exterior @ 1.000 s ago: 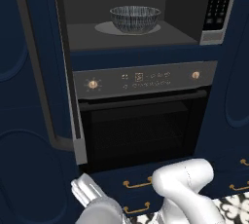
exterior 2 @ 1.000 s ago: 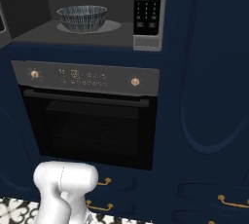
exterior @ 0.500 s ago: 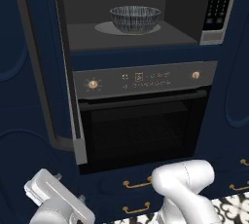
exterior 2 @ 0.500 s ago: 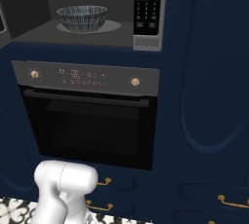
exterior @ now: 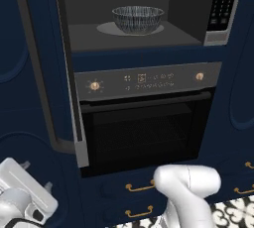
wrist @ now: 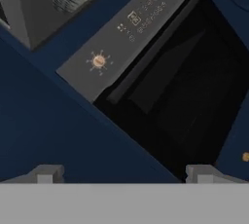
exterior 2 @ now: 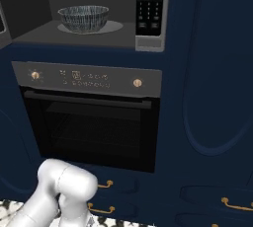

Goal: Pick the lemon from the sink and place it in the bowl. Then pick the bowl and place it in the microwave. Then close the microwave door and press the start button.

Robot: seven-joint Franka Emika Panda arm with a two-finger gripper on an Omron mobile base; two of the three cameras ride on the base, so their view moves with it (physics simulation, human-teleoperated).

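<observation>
**Bowl in the open microwave, gripper low and wide apart**

The bowl (exterior: 138, 19) stands on the round turntable at the middle of the microwave (exterior: 129, 38) floor, its cavity uncovered. Whether the lemon lies inside the bowl cannot be told. The microwave door (exterior: 59, 63) is swung out at the cavity's left edge. The button panel (exterior 2: 149, 9) sits at the right edge. Below is the oven (exterior 2: 89, 117) with its knobs. The gripper (wrist: 124, 173), jaws spread wide and holding nothing, hangs low before the dark blue cabinet (wrist: 44, 121), left of the oven.
</observation>
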